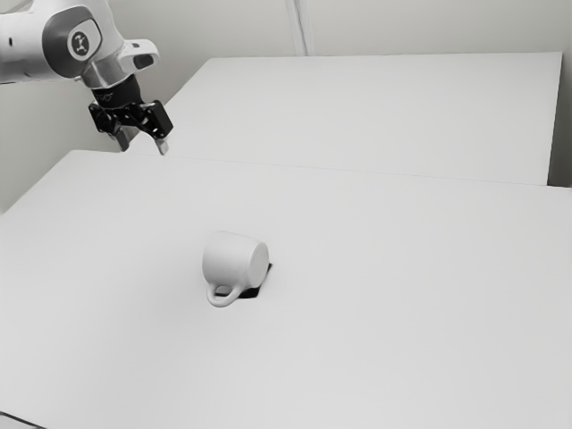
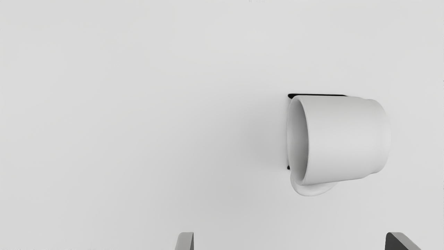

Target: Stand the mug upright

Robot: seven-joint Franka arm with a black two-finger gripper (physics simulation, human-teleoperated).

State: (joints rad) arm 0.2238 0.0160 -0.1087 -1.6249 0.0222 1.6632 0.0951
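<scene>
Mug: I see the mug (image 1: 231, 259) on its side over the black patch (image 1: 252, 293), hiding most of it. Not upright.
Mouth: open end (image 2: 299, 139) faces sideways, toward the exterior view's left; base (image 1: 259, 265) faces its right.
Handle: the handle (image 1: 221, 302) hangs low on the patch's near side in the exterior view. Can't tell if it touches the table (image 1: 384, 304).
Patch: black and flat, edges poking out from under the mug. It's a pad, not a shadow.
Gripper: my gripper (image 1: 143, 146) is up above the table, well apart from the patch, toward the exterior view's left.
Fingers: wide, nothing between them.
Done: mug is in reach of my camera, I'd say; the upright pose isn't there.
Left: grip it, lift, turn mouth up, set base down by the patch, let go.
Risk: round body may roll; handle could snag during the turn.
</scene>
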